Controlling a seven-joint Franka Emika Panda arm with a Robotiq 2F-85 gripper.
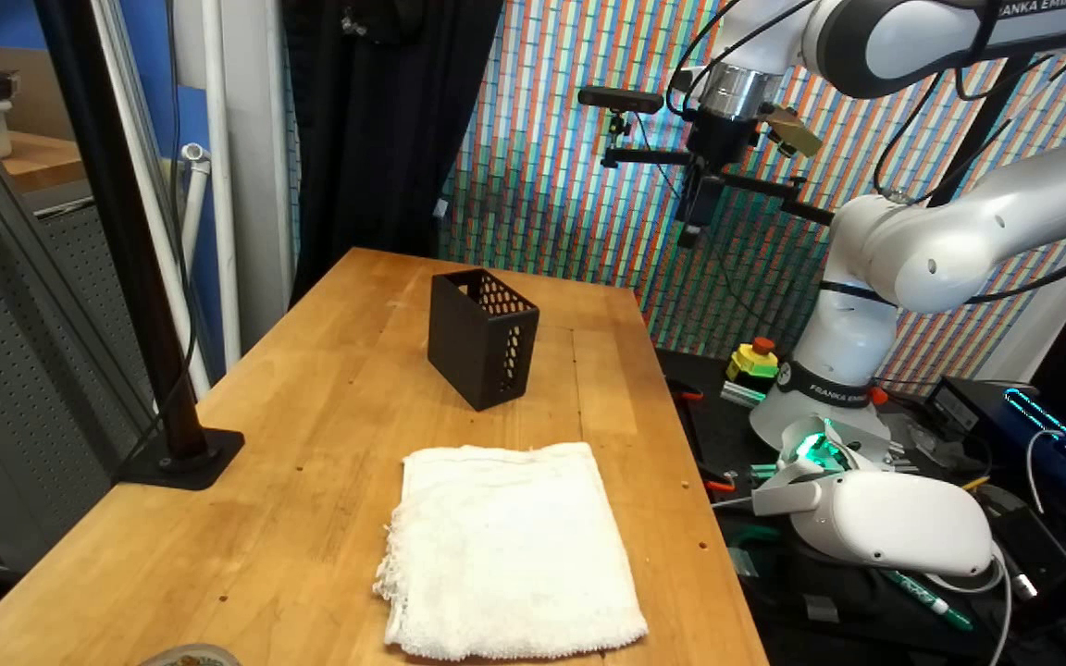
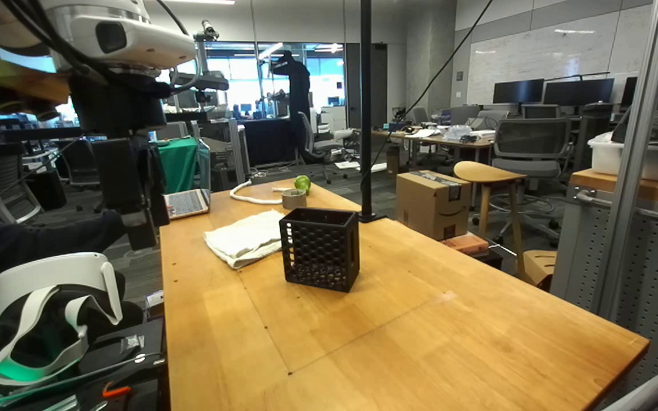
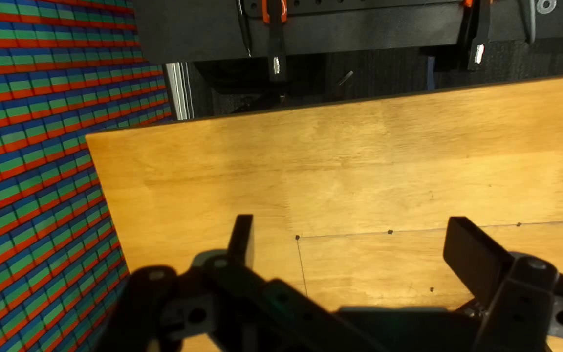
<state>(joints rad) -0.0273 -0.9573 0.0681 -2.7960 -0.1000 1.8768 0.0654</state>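
Note:
My gripper (image 3: 351,220) is open and empty in the wrist view, its fingers wide apart above the wooden table (image 3: 359,171). In both exterior views the gripper (image 1: 690,231) (image 2: 141,234) hangs above table height, near the long edge beside the robot base. Nearest on the table is a black upright holder with hexagonal holes (image 1: 473,347) (image 2: 320,251); it is open at the top. A folded white cloth (image 1: 510,555) (image 2: 246,237) lies flat beyond it. A roll of tape (image 2: 293,198), a green round object (image 2: 302,182) and a white cord (image 2: 249,197) lie at the far end.
A black pole (image 1: 172,370) (image 2: 366,114) stands on the table's edge opposite the robot. A laptop (image 2: 188,202) sits near the cord. A white headset (image 1: 903,523) (image 2: 49,319) rests beside the robot base. Black and orange clamps (image 3: 276,44) lie past the table edge.

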